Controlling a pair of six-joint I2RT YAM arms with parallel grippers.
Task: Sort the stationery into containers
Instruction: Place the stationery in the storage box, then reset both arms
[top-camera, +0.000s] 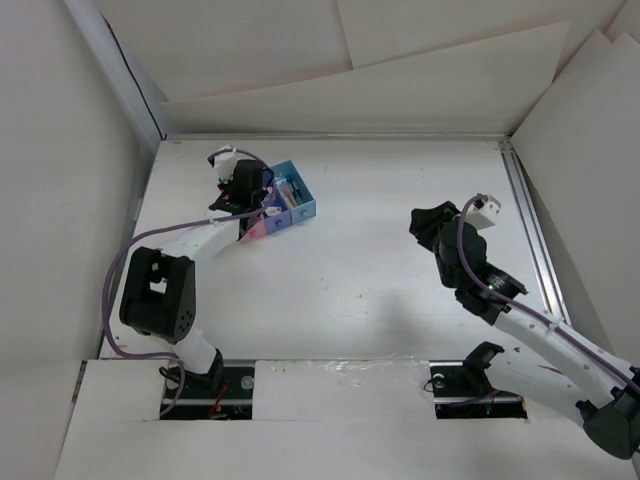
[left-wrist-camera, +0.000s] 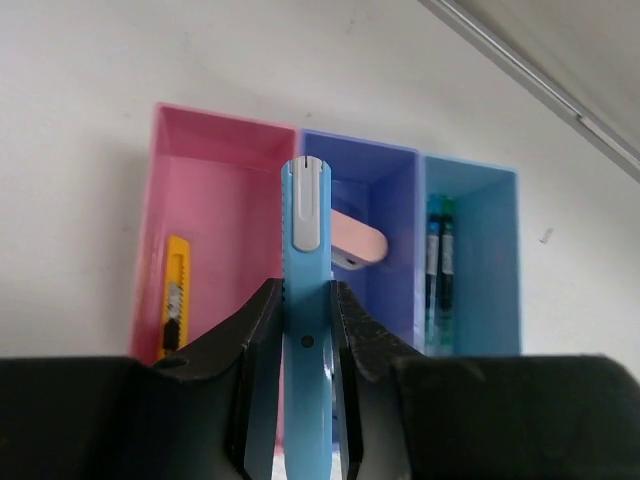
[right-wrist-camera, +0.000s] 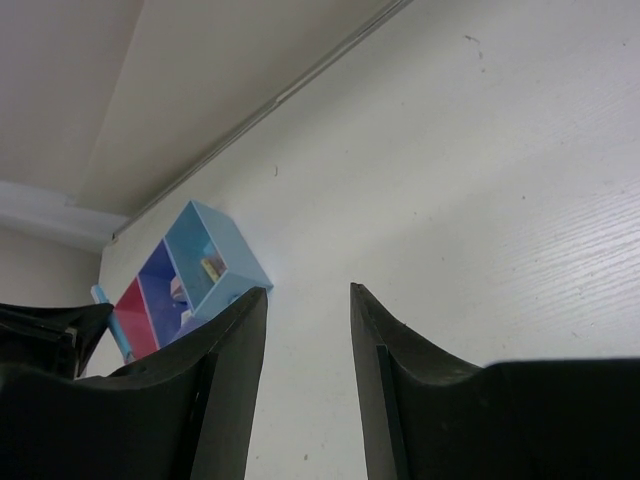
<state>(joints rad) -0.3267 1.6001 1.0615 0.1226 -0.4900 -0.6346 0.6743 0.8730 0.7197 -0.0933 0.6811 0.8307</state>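
1. The left pincer is clamped on a light blue utility knife. The knife reaches past the fingertips, grey slider end farthest out. Its near end runs off the bottom edge of the wrist view.
2. Beyond the fingertips lie three joined trays. The pink tray is left of the knife, the dark blue tray just right of it, and the light blue tray farthest right. The pincer's black body covers their near ends.
3. A yellow knife lies in the pink tray, left of the left finger, its lower end hidden.
4. A pale eraser in the dark blue tray sits partly behind the held knife.
5. Two pens lie in the light blue tray, lower ends covered.
6. From above, the left pincer hides most of the pink tray, and the held knife cannot be made out.
7. The right pincer has its fingers apart, the white table showing between them. The trays lie well off to its left, their contents too small to tell.
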